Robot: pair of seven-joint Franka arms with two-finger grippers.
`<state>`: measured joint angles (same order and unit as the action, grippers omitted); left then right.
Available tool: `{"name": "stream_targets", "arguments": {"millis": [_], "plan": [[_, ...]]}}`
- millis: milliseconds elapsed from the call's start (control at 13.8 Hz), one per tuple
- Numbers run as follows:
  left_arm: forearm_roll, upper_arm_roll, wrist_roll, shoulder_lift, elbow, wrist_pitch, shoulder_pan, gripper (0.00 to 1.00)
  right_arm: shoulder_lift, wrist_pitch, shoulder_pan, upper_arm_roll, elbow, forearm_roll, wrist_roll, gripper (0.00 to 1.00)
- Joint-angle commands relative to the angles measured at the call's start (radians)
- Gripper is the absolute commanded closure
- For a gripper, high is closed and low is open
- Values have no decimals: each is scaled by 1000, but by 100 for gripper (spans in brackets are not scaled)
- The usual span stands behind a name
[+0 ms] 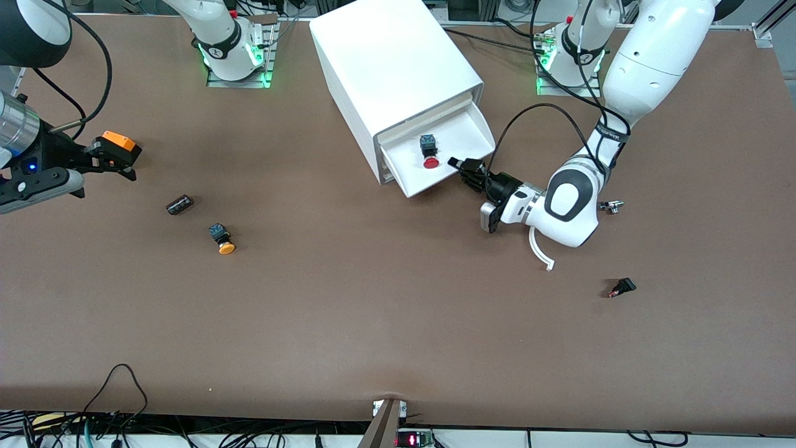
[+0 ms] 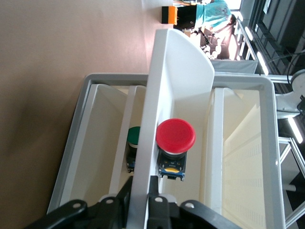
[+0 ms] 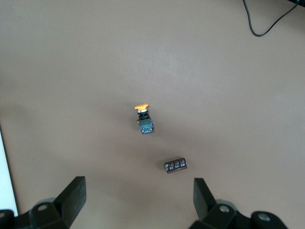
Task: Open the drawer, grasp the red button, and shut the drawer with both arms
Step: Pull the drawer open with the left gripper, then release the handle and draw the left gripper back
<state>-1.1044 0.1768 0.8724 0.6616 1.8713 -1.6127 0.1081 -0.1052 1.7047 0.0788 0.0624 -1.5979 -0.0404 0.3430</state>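
Note:
The white cabinet (image 1: 392, 56) stands near the robots' bases with one drawer (image 1: 463, 134) pulled out. The button (image 1: 430, 160) lies in that drawer, red cap toward the front camera. My left gripper (image 1: 463, 168) is at the drawer's front wall, one finger inside and one outside, letting go of the wall. In the left wrist view the drawer's front wall (image 2: 176, 71) runs between the fingers of the left gripper (image 2: 141, 183), and the button (image 2: 175, 135) lies just inside. My right gripper (image 1: 106, 183) hangs open over the table at the right arm's end. In its wrist view the right gripper (image 3: 138, 186) holds nothing.
A button with an orange-yellow cap (image 1: 222, 239) and a dark cylinder (image 1: 179, 204) lie under the right gripper. An orange part (image 1: 118, 142) shows on it. A green-capped button (image 2: 134, 135) sits in another drawer. A small black part (image 1: 622, 287) and a white curved strip (image 1: 541, 249) lie near the left arm.

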Motion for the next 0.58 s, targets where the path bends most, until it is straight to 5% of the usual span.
{"name": "stream_targets", "arguments": {"millis": [0, 506], "plan": [[-3, -34, -134, -62, 11, 28, 1, 0, -16, -11, -8, -10, 38, 2, -7, 0], [282, -189, -283, -181, -58, 112, -62, 0, -50, 9, 13, -22, 26, 2, 74, 0]]}}
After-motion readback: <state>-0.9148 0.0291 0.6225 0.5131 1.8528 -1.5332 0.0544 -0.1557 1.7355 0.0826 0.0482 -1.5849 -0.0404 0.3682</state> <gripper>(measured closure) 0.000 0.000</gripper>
